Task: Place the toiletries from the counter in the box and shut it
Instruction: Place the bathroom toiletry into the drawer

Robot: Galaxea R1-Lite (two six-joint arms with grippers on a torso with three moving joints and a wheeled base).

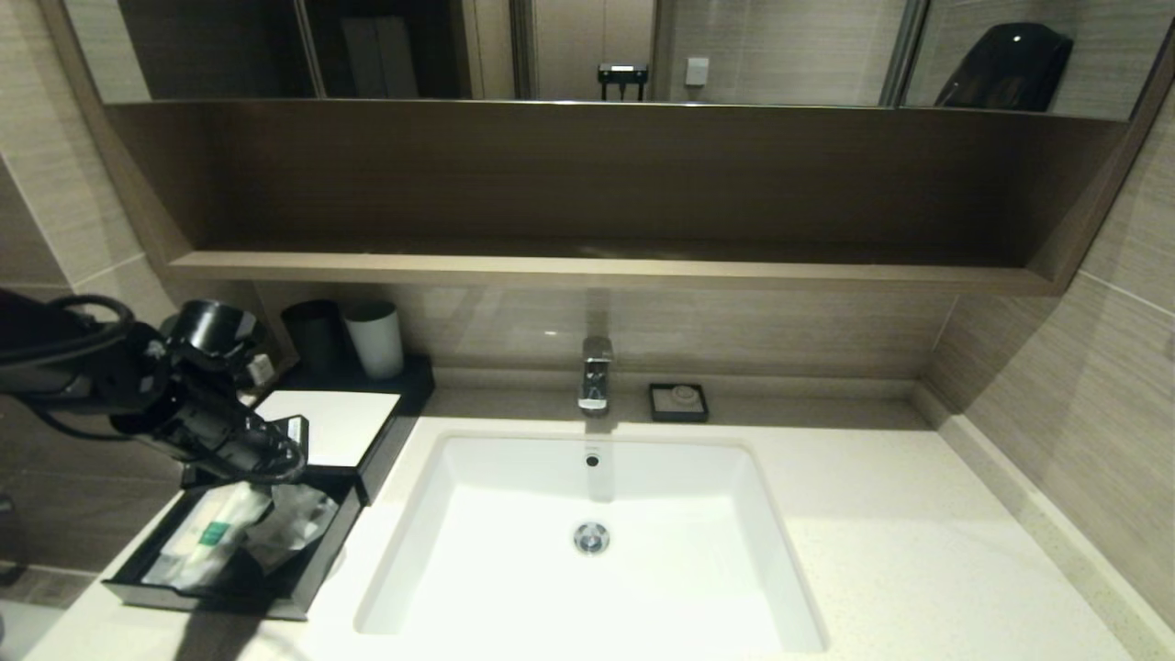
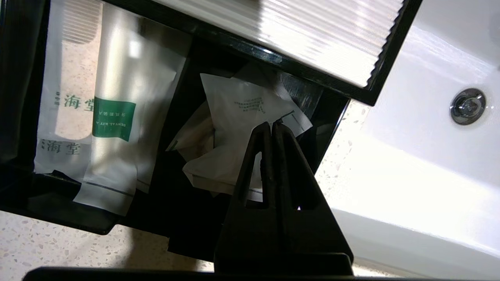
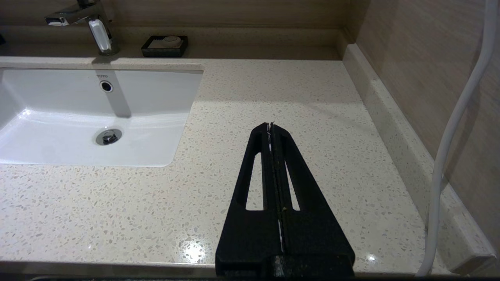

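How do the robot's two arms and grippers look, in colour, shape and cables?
The left arm is glossy black with rounded joints, and black cables loop along it. The left gripper has two matte black, flat, tapering fingers, each with a long slot cut through it. The right gripper has the same black slotted fingers. A white cable hangs beside it. No markings are visible.

Hotel-style bathroom. Rectangular white sink basin (image 1: 587, 542) sunk into cream speckled stone tabletop (image 1: 918, 551). Chrome faucet (image 1: 595, 372) behind basin, small black soap dish (image 1: 678, 402) just beside faucet. Black and white cups (image 1: 344, 338) on tray at far left of basin. Brown wooden shelf (image 1: 597, 268) and mirror (image 1: 587, 50) above faucet. Tiled walls. Wrapped toiletries (image 1: 229, 537) in black box (image 1: 303, 496) left of basin.
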